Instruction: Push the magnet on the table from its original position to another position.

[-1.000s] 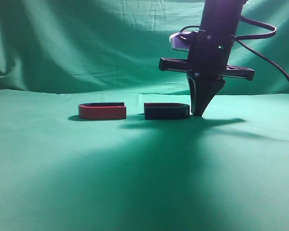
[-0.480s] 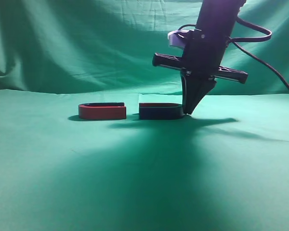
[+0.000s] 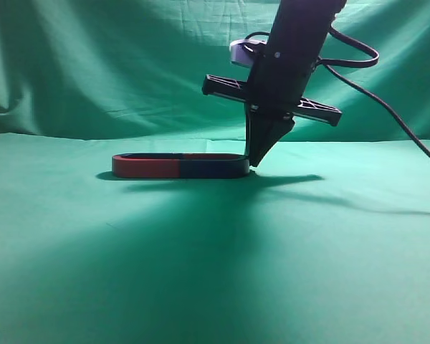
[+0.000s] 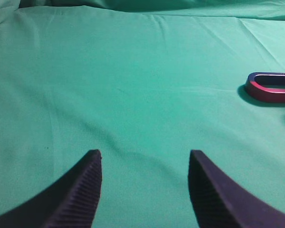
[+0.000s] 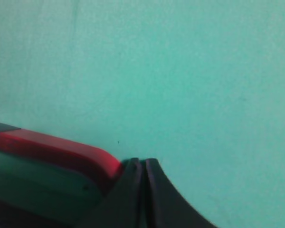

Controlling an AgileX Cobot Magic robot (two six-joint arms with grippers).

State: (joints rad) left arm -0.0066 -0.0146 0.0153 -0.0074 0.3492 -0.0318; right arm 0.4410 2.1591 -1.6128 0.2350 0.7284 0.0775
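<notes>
The dark navy magnet (image 3: 211,168) lies flat on the green table (image 3: 215,272). Its open end is joined to the red magnet (image 3: 147,167), so the two form one long oval. My right gripper (image 3: 255,162) is shut and empty, tilted, with its tip against the navy magnet's rounded right end. In the right wrist view the shut fingertips (image 5: 143,161) touch a curved end that looks red there (image 5: 61,147). My left gripper (image 4: 145,154) is open and empty above bare cloth. The red magnet's rounded end (image 4: 270,88) shows far to its right.
A draped green backdrop (image 3: 93,64) hangs behind the table. The right arm's black cable (image 3: 394,115) trails off to the right. Its shadow falls across the cloth in front of the magnets.
My right gripper has moved left and leaned over, pushing the navy magnet left. The gap to the red magnet has closed and the two are joined.
</notes>
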